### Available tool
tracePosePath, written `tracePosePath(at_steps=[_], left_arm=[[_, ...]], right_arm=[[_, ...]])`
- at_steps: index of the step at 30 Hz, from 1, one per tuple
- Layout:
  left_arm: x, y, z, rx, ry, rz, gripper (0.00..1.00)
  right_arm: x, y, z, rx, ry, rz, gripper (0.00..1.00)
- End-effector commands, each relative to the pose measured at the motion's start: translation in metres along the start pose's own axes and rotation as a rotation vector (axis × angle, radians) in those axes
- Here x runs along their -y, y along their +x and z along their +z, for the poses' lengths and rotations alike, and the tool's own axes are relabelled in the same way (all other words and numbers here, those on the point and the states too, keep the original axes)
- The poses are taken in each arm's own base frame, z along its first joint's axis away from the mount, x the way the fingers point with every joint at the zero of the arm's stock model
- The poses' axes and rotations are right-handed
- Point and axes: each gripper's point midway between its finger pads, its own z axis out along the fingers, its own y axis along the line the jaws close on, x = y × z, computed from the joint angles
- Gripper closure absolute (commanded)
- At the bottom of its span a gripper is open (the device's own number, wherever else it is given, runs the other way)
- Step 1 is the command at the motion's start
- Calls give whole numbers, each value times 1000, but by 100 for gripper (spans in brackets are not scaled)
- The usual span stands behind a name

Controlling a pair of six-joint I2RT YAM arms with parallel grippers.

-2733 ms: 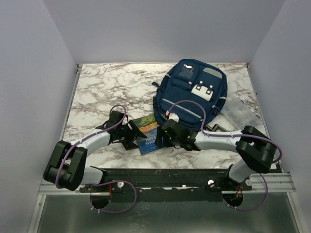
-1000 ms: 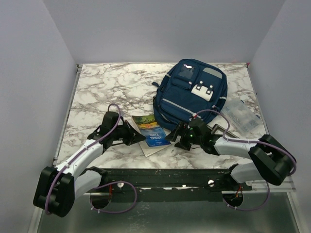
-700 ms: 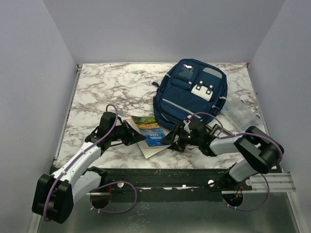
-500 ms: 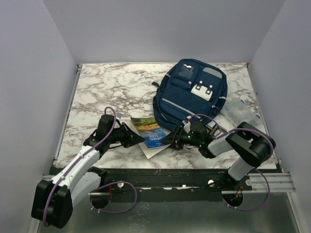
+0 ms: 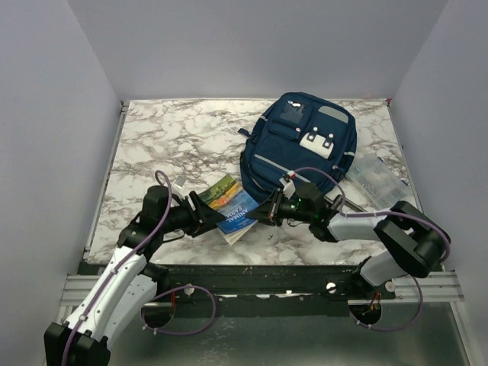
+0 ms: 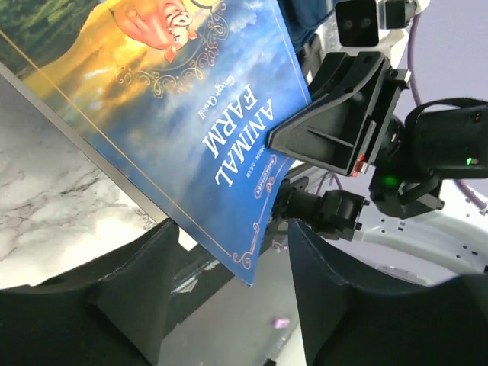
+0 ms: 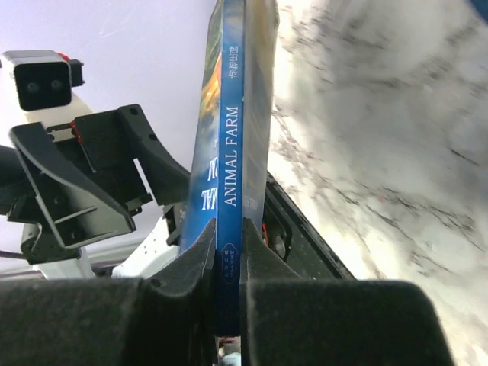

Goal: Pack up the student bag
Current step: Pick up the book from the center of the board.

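The student bag (image 5: 301,145), navy with white buckle clips, lies flat at the back right of the marble table. In front of it a blue "Animal Farm" book (image 5: 232,204) is tilted up off the table. My right gripper (image 5: 268,213) is shut on its spine edge, and the right wrist view shows the spine (image 7: 232,137) pinched between the fingers (image 7: 229,259). My left gripper (image 5: 204,217) stands open just left of the book. In the left wrist view the book's corner (image 6: 252,252) hangs free between the spread fingers (image 6: 130,297), touching neither.
A clear plastic pouch (image 5: 377,179) lies right of the bag. White pages show under the book's cover near the front edge. A flat grey item (image 5: 341,200) lies behind the right arm. Grey walls close in the table.
My right gripper has shut on the book's spine. My left gripper has opened and let go of the book. The book now tilts up.
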Motion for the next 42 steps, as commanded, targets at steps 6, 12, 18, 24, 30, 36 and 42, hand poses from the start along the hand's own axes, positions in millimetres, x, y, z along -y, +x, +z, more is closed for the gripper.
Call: tracePosePath(at_steps=[6,12,18,24,30,36,42], left_arm=[[63,-48,-58,297,23,410,18],[103,-57,-76,383,144,457,7],[141,-54,-65,337,381,364,2],[161,-72,-55,356,465,280,2],[192,-79,-49,334,618,256,4],[204,-74,-37,290,694,285,23],[201,-70,-26,258,735,293,63]], right_arm=[[-78,-27,-14,2,42,-372,100],[-142,-80,-39,183,-96,-393,100],[-205,-85,-64,243,-358,-367,100],[-225,-82,-79,271,-496,-285,100],[-233,-78,-88,262,-611,-211,100],[-232,-80,-103,328,-683,-163,100],[-225,-73,-109,317,-702,-153,100]])
